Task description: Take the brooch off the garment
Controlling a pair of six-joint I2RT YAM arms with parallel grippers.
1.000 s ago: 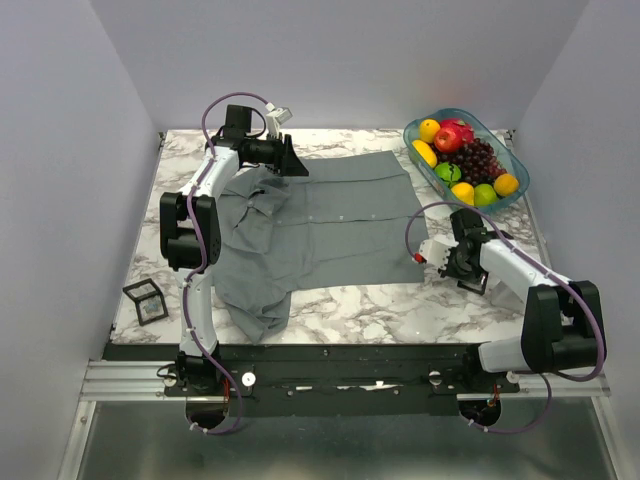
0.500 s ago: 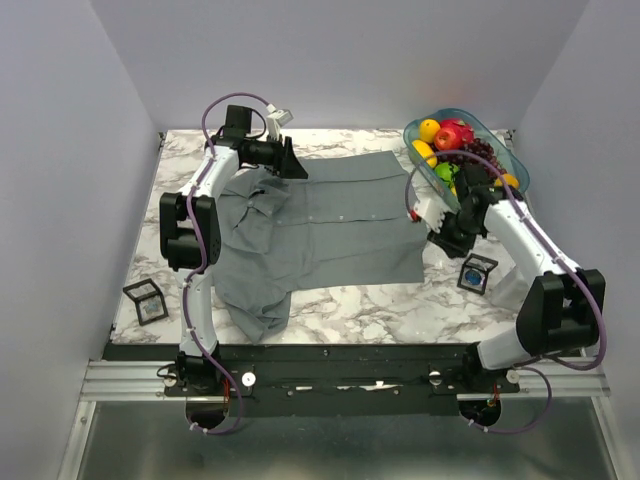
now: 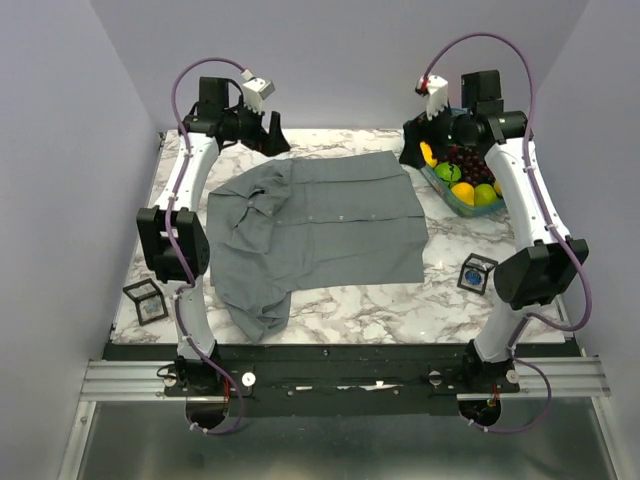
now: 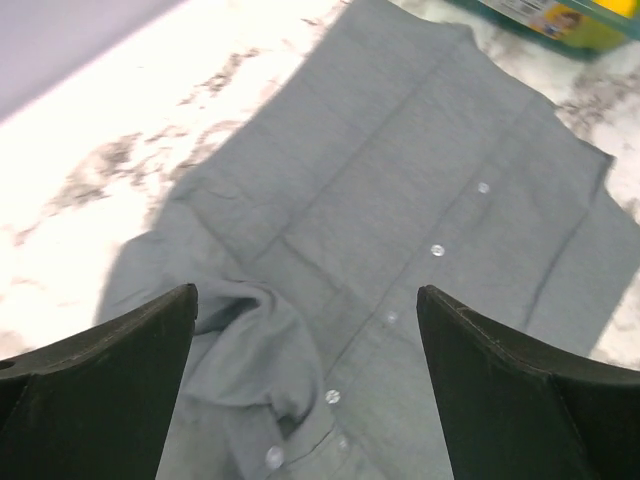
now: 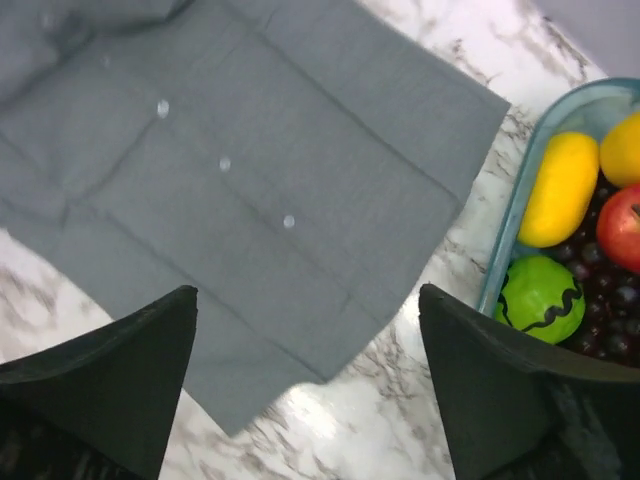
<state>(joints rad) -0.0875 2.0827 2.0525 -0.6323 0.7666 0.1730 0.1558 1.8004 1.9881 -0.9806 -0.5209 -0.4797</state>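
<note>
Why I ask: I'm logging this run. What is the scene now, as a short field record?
garment: large grey button-up shirt, laid out on white marble table
brooch: blue, in the open black case at right
left tool: open, empty, raised near the shirt's far left edge
right tool: open, empty, raised at the table's far right
fruit: clear blue tray of fruit, far right
cases: left small open black case; right small open black case

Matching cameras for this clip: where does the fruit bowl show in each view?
Top external: fruit bowl at the far right, partly hidden.
Left wrist: a sliver in the top right corner.
Right wrist: along the right edge.
Shared landmark: the grey buttoned shirt.
</note>
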